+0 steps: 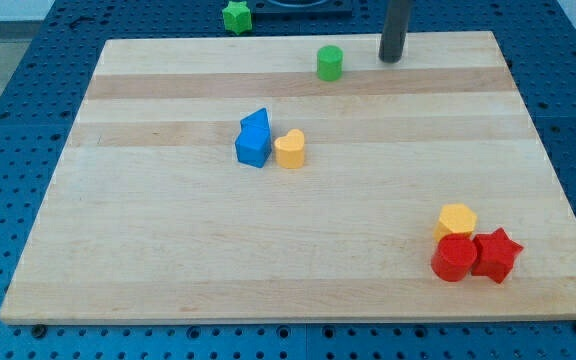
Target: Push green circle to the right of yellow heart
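Note:
The green circle (pixel 330 62) stands near the view's top edge of the wooden board (pixel 168 260), just right of centre. The yellow heart (pixel 290 148) lies below and a little left of it, touching a blue block (pixel 254 139) on its left side. My tip (pixel 392 58) rests on the board at the view's top, to the right of the green circle with a small gap between them. The rod rises out of the top of the view.
A green star-like block (pixel 236 16) lies off the board on the blue perforated table at the view's top. A yellow hexagon (pixel 456 220), a red circle (pixel 454 258) and a red star (pixel 496 254) cluster at the view's bottom right.

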Controlling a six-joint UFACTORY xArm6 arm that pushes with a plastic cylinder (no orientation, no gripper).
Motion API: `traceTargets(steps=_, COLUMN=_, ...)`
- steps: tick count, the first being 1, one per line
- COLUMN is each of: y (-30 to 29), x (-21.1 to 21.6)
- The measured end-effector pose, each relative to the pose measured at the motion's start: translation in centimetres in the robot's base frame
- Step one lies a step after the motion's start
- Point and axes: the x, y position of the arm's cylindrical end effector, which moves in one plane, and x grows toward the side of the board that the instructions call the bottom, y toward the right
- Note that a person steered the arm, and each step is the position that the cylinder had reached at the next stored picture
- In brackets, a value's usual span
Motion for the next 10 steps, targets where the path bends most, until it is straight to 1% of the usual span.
traceTargets(steps=1, y=-6.1, x=-0.5)
traceTargets(steps=2, y=-10.5, x=2.6)
traceTargets(steps=3, y=-12.8, x=6.0)
traceTargets(steps=4, y=-12.9, x=6.9)
traceTargets(steps=5, y=-13.1, x=8.9)
traceTargets(steps=6, y=-13.1, x=3.7)
traceTargets(steps=7, y=-11.9, x=3.1)
traceTargets(steps=8, y=-9.0, x=6.1)
traceTargets(steps=10, y=-11.3, x=14.9)
